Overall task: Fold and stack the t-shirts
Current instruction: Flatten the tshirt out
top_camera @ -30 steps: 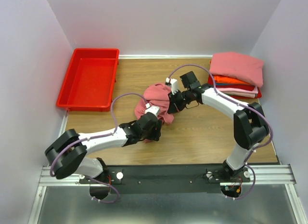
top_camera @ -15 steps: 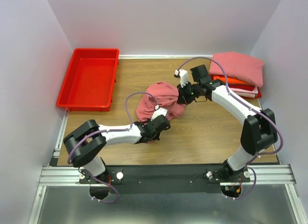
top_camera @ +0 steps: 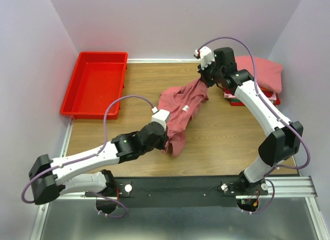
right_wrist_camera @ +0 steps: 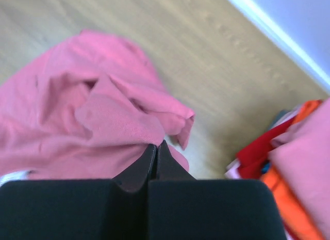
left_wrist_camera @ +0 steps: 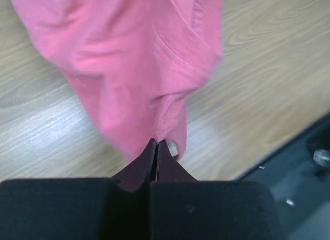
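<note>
White-and-black arms (top_camera: 87, 157), purple cables (top_camera: 126, 97), matte-black grippers (left_wrist_camera: 156, 144) (right_wrist_camera: 156, 145)

There is one loose salmon-pink cloth t-shirt (top_camera: 180, 108) and one stack of folded cloth t-shirts (top_camera: 264, 72). The stack shows several colours, among them salmon-pink, orange, red and pale pink, but how many shirts it holds cannot be told. One red rectangular plastic bin (top_camera: 95, 85) sits on one brown wooden table (top_camera: 221, 142). There are two arms, the left arm (top_camera: 87, 157) and the right arm (top_camera: 260, 106), and two black two-finger grippers, the left gripper (left_wrist_camera: 156, 143) and the right gripper (right_wrist_camera: 156, 145).

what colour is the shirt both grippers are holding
Salmon pink; the t-shirt shows best in the left wrist view.
</note>
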Action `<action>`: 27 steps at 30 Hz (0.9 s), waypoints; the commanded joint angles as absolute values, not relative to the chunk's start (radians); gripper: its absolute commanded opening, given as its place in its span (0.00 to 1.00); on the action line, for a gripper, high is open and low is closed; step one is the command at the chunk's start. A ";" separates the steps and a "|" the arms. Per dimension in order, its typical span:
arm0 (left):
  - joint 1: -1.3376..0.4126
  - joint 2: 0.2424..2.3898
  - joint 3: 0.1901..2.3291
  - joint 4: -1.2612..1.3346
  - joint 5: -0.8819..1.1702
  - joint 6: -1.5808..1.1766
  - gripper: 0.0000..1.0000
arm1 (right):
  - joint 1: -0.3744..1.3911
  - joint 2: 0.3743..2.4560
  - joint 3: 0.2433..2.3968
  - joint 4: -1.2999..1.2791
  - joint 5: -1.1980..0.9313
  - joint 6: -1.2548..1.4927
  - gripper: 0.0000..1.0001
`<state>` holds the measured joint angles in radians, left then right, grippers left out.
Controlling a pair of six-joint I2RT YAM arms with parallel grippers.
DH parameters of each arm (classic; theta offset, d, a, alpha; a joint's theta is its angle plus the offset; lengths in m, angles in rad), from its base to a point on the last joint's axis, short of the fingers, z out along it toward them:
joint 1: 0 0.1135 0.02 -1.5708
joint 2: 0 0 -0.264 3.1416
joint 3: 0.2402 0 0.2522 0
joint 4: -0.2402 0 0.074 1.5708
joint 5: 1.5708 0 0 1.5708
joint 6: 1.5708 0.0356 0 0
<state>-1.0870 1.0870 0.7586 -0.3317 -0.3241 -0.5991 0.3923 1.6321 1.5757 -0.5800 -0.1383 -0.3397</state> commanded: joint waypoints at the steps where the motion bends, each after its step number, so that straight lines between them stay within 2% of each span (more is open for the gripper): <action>1: -1.094 0.953 0.770 -0.356 -0.232 -0.575 0.00 | 0.387 1.670 1.678 -0.577 -0.060 -0.370 0.00; 7: -1.094 0.824 0.782 -0.351 -0.193 -0.534 0.00 | 0.384 1.675 1.736 -0.583 -0.122 -0.359 0.00; 15: -1.091 0.735 0.873 -0.341 -0.362 -0.529 0.00 | 0.387 1.710 1.802 -0.595 -0.256 -0.324 0.00; 22: -1.089 0.715 1.138 -0.371 -0.584 -0.382 0.00 | 0.393 1.870 2.075 -0.611 -0.431 -0.244 0.00; 27: -1.089 0.739 1.328 -0.405 -0.710 -0.269 0.00 | 0.434 1.928 2.254 -0.601 -0.469 -0.238 0.01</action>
